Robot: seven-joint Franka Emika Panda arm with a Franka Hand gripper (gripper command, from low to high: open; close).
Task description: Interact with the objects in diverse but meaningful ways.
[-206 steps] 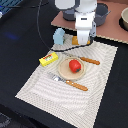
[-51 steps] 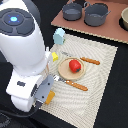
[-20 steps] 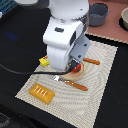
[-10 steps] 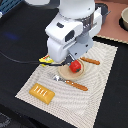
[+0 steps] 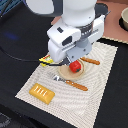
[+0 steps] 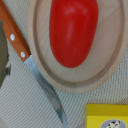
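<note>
1. The arm (image 5: 75, 30) is now hanging low over the striped mat (image 5: 100, 75), its bulk covering the far side of the wooden plate (image 5: 67, 75); half a second earlier it was sitting lower and further back, so it is lifting away from the plate.
2. The red tomato (image 5: 75, 66) is lying on that plate, partly hidden by the arm in the exterior view. In the wrist view the tomato (image 6: 73, 30) is filling the middle of the plate (image 6: 107, 60), which suggests the tool is lining up right above it.
3. The gripper itself is released.
4. The yellow box (image 5: 48, 61) is peeking out at the mat's edge just beside the arm, and in the wrist view the box (image 6: 106, 117) is sitting just beside the plate.
5. The orange slab (image 5: 42, 92) is resting on the mat's near corner, well apart from the plate.
6. The knife (image 6: 30, 70) is lying alongside the plate rim.
7. Judged from this position, the tomato is probably the next thing to be handled.
</note>
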